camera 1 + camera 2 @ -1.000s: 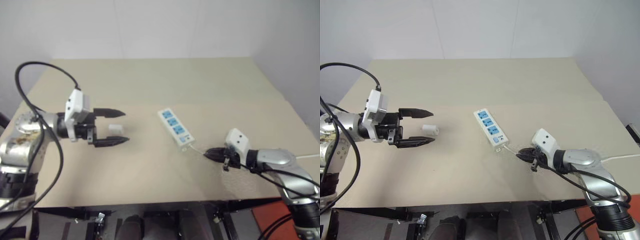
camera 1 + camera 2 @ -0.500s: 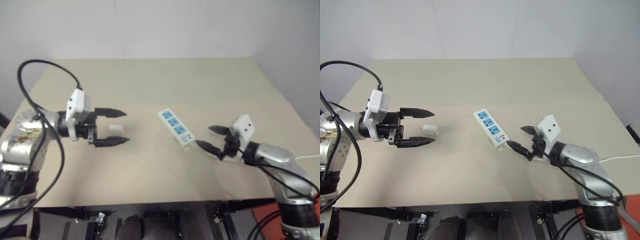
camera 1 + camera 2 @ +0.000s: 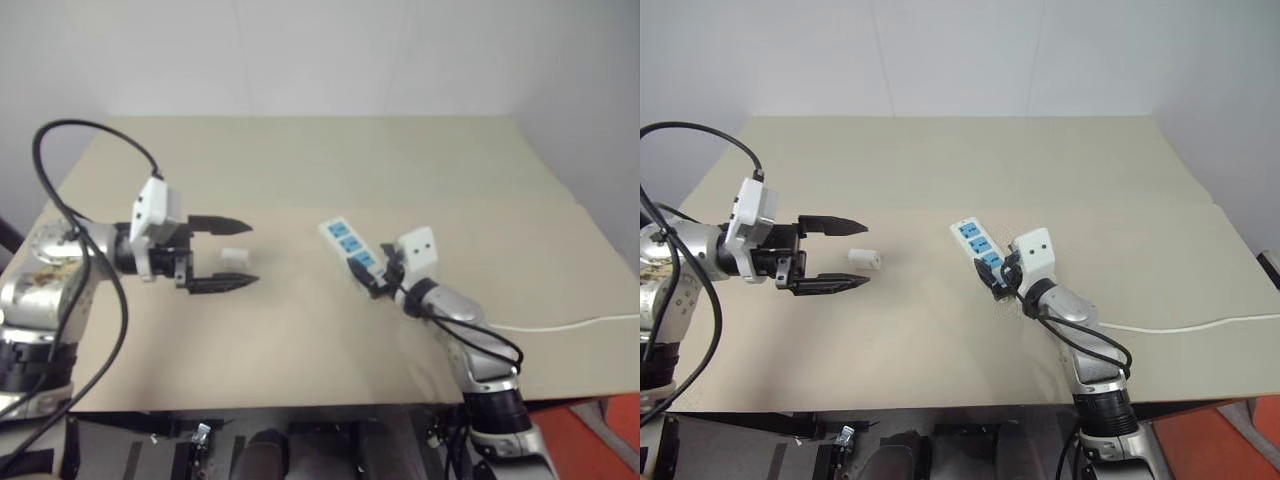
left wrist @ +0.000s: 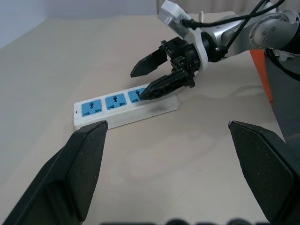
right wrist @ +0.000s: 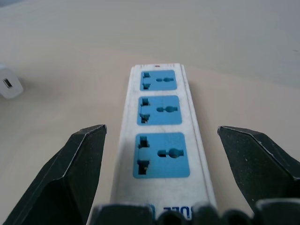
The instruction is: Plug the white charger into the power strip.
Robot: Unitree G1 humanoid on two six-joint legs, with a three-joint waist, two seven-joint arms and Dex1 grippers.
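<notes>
Since a second ago my right gripper point(image 3: 1002, 279) is swinging in from the right side of the table point(image 3: 940, 160) and is now sitting at the near end of the power strip point(image 3: 980, 254), with its fingers going from pinched together to spread wide. From its wrist camera the two fingers are standing either side of the strip, one at each long edge, and I'm not seeing them squeezing it. The strip is lying flat around the middle of the table, angled, blue sockets facing up, nothing plugged in. Its cord point(image 3: 1180, 326) is trailing off to the right. My left gripper point(image 3: 830, 256) is hanging still over the left side, fingers apart, and the white charger point(image 3: 864, 259) is lying on the table below its fingertips, well left of the strip.
</notes>
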